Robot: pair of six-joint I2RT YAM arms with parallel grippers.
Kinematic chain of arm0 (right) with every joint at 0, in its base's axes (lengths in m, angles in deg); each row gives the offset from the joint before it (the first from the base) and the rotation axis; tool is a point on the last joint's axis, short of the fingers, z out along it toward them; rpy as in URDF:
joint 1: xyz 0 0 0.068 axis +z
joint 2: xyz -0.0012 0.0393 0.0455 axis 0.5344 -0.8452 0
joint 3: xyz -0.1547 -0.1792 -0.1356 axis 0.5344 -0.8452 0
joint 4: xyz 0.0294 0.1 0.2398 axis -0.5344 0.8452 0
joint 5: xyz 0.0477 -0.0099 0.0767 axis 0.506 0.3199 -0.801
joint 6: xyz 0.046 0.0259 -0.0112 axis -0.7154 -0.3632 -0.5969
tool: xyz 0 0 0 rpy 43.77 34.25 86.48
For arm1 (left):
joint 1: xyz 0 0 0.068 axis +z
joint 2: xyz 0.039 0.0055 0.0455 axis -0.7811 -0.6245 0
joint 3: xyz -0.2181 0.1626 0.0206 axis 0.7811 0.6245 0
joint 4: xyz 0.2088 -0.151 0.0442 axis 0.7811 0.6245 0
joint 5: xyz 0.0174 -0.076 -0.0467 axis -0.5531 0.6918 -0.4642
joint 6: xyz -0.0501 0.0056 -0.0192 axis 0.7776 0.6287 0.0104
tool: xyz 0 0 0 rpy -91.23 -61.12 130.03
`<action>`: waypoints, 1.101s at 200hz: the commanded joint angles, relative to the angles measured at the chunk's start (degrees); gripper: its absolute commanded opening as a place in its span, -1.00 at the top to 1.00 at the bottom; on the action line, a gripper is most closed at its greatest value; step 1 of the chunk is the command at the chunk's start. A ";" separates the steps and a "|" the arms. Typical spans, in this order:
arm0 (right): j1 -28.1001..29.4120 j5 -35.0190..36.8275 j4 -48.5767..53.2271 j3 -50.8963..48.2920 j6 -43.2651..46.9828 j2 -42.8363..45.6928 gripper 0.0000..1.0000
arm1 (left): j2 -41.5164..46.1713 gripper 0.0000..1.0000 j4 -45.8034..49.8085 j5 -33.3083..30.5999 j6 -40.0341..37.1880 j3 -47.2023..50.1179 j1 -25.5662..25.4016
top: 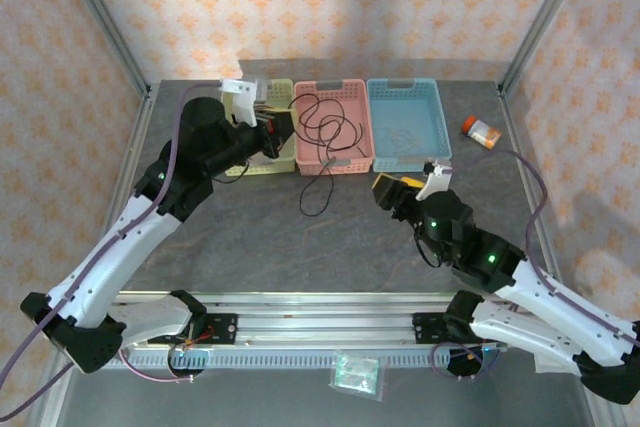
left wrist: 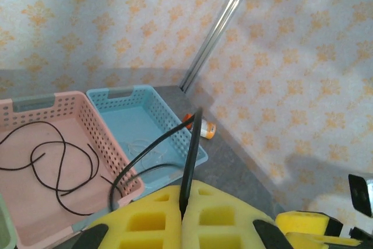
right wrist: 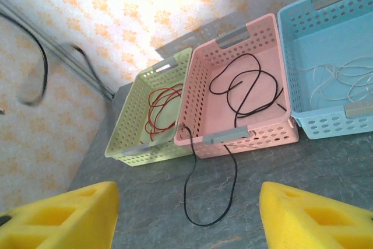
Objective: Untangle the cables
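Up close, the left gripper (left wrist: 183, 217) is clamped on the black cable (left wrist: 187, 161), which rises from between its pads and arcs ahead-left into the pink basket (left wrist: 99, 141). The right gripper (right wrist: 186, 202) stands wide and empty. Just ahead of it a loop of that cable lies on the table (right wrist: 326, 167), long axis pointing away over the basket rim, so this arm seems better placed for it. Farther off, the red cable (right wrist: 163, 106) lies ahead-left and the white cable (right wrist: 338, 77) ahead-right.

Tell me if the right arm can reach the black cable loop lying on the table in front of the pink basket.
Probably yes: the right gripper is open and faces the loop of black cable below the pink basket, with only bare table between them.
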 commanded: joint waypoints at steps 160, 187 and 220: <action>-2.88 13.36 5.44 -4.34 -7.73 -8.94 -1.00 | -29.60 1.00 9.40 -24.08 -3.93 -26.93 -2.26; -2.84 12.11 7.83 -3.29 -10.94 -10.81 -1.00 | -37.71 1.00 9.17 -27.29 -3.85 -31.77 -1.28; -2.85 9.12 7.11 -4.09 -9.72 -9.21 -1.00 | -47.76 1.00 9.57 -26.67 -3.19 -37.77 0.49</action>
